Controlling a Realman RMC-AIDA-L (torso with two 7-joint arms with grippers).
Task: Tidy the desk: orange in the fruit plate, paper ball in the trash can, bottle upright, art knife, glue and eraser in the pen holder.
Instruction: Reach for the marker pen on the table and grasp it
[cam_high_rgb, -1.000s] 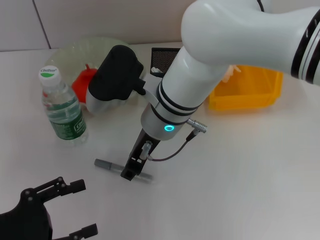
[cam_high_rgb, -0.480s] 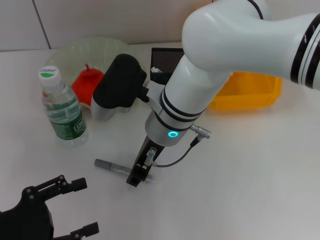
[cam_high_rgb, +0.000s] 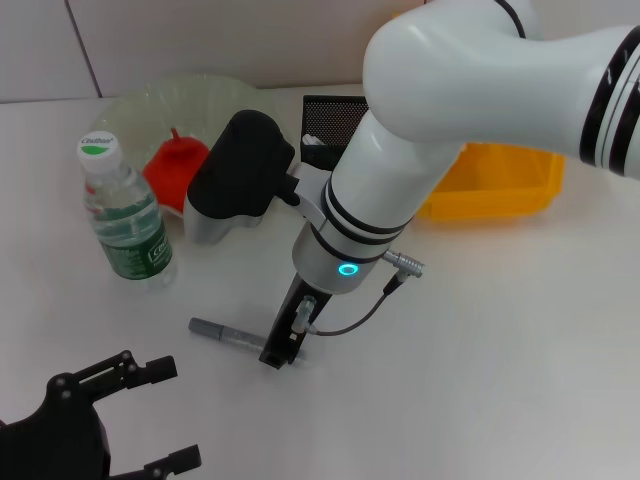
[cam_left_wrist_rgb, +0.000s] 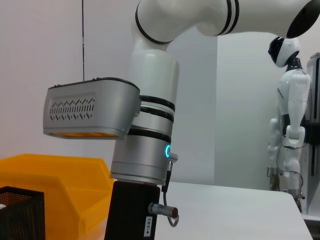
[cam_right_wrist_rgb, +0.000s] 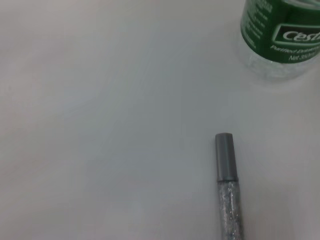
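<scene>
A grey pen-shaped stick (cam_high_rgb: 222, 331) with a grey cap and a glittery body (cam_right_wrist_rgb: 227, 190) lies flat on the white table. My right gripper (cam_high_rgb: 280, 350) is down at its right end, at table height. The water bottle (cam_high_rgb: 125, 215) with a green label stands upright on the left; its base shows in the right wrist view (cam_right_wrist_rgb: 282, 35). A red-orange fruit (cam_high_rgb: 175, 165) sits in the pale green fruit plate (cam_high_rgb: 150, 100). The black mesh pen holder (cam_high_rgb: 330, 115) stands behind my right arm. My left gripper (cam_high_rgb: 165, 415) is open and empty at the front left.
A yellow bin (cam_high_rgb: 500, 180) stands at the back right, also in the left wrist view (cam_left_wrist_rgb: 60, 190) beside the pen holder (cam_left_wrist_rgb: 20, 210). My right arm's wrist (cam_left_wrist_rgb: 140, 165) fills the left wrist view. A white humanoid robot (cam_left_wrist_rgb: 287, 100) stands far off.
My right gripper has moved down and a little to the right along the grey stick. The stick, the bottle and my left gripper have stayed put.
</scene>
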